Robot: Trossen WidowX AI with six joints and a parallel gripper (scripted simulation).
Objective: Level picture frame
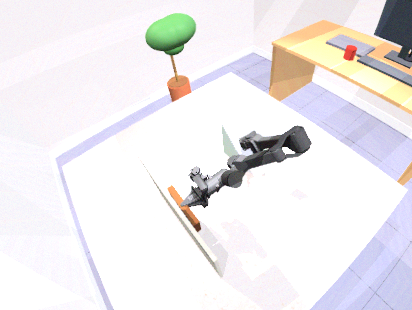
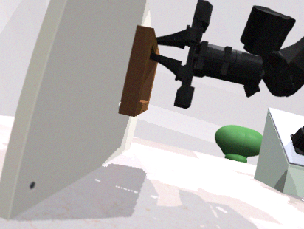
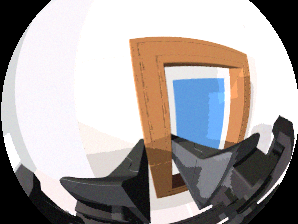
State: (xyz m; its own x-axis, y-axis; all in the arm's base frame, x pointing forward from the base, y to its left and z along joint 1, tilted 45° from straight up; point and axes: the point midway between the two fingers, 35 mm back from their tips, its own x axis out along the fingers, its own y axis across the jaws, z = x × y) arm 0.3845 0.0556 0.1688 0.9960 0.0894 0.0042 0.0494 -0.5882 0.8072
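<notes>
The picture frame (image 1: 190,214) (image 2: 134,72) (image 3: 150,90), brown-orange around a blue picture, is against the upright pale panel (image 1: 209,254) (image 2: 81,81). In the wrist view its left bar leans and its top edge slopes down to the right. That view bends lines, so I cannot tell how level it is. My gripper (image 1: 183,204) (image 2: 154,47) (image 3: 155,140) is shut on the frame's left bar, low on that side in the wrist view, one fingertip on each side of the bar. The screw and the notched strip are hidden behind the frame.
A pale green block (image 1: 228,144) (image 2: 272,159) stands by the arm's base. A plant (image 1: 171,33) (image 2: 239,140) stands beyond. A wooden desk (image 1: 292,70) with a red mug (image 1: 350,53) and a monitor is at the upper right of the top view.
</notes>
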